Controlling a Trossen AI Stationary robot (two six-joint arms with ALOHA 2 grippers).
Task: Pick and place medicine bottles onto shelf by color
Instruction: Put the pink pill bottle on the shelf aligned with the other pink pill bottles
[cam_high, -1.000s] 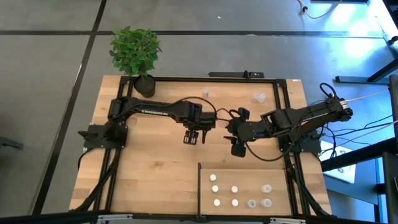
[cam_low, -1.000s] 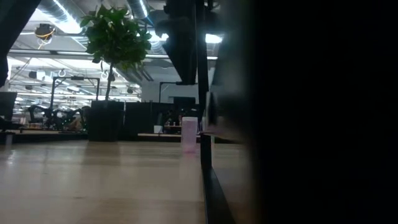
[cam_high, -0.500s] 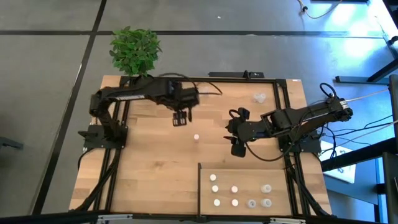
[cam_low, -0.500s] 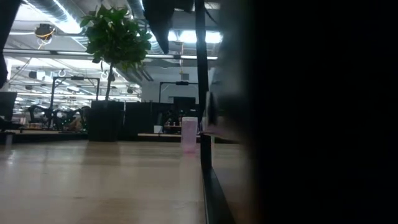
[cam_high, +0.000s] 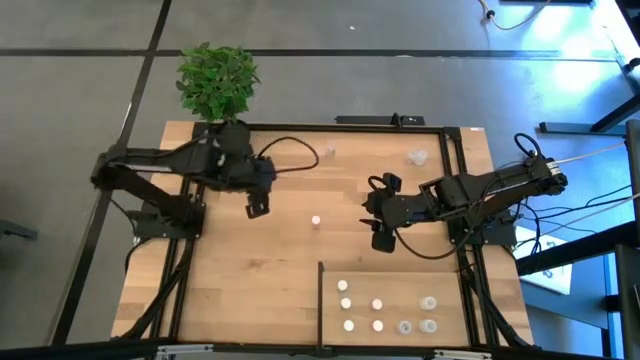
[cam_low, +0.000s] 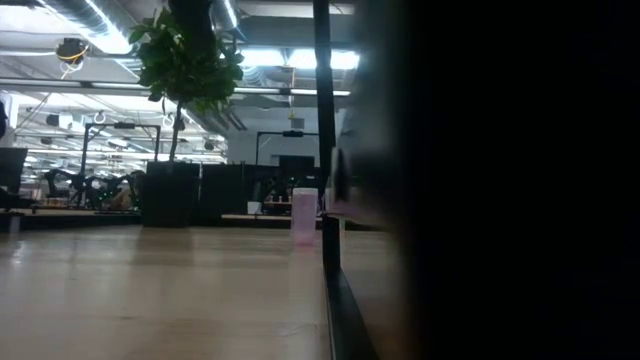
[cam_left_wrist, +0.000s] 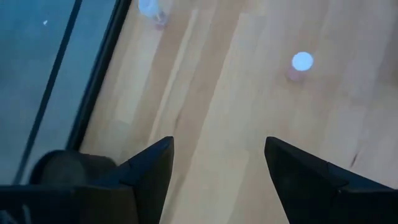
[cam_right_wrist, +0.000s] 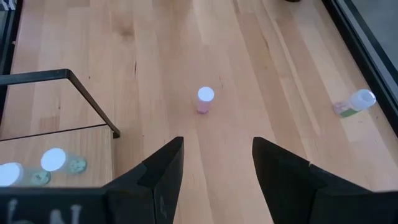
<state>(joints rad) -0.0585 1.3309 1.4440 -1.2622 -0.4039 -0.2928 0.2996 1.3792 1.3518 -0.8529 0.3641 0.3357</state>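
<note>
A pink, white-capped medicine bottle stands upright on its base on the tabletop, near the middle; it also shows in the low view. My left gripper hangs open above the table's left half, well left of the bottle. My right gripper hovers open to the right of that bottle, with nothing between its fingers. The shelf lies at the near right and carries several bottles: white-capped ones on its left and translucent ones on its right.
Near the far edge there is a small bottle and, further right, translucent bottles. The small bottle stands upright. A potted plant stands at the far left corner. A black frame borders the table.
My left gripper has drawn back from over the pink bottle toward the table's left edge. It has risen and rolled at the wrist while staying open. The pink bottle, first hidden beneath it, stands upright in the same spot.
</note>
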